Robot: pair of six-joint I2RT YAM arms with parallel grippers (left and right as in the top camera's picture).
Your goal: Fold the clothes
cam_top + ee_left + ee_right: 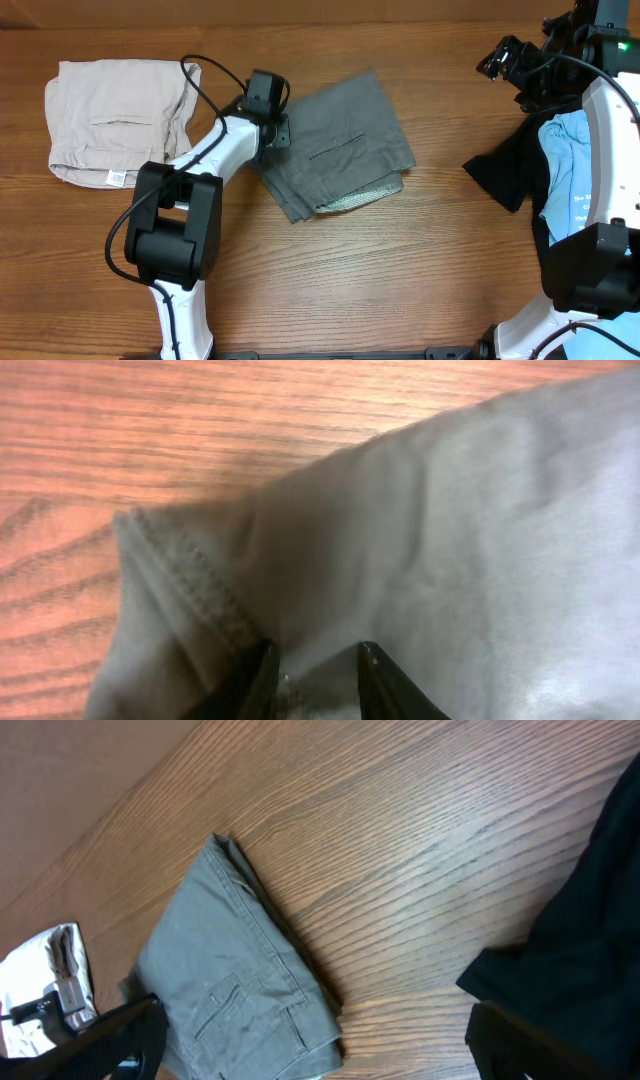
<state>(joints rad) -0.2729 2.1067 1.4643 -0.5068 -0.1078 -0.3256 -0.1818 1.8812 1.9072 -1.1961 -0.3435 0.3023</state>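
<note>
Grey shorts point(335, 150): table point(400, 260) centre, folded to compact rectangle, lying askew, pocket face up. Left tool point(318, 665): tips slightly parted at left hem edge, nothing pinched; likely placed to square fold. Right tool point(500, 62): spread wide, empty, parked clear above pile. Beige shorts point(115, 120): folded, far left, apparently done. Black garment point(510, 175), blue T-shirt point(570, 170): heaped right, awaiting turn.

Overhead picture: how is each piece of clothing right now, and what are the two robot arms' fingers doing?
Medium-grey cotton shorts: folded, lying flat.
Beige shorts: folded, lying flat.
Light blue printed T-shirt: not folded, crumpled in a heap.
Black garment: not folded, crumpled beside the T-shirt.
Left gripper: fingers slightly apart at the grey shorts' edge.
Right gripper: fingers wide open, holding nothing.
</note>
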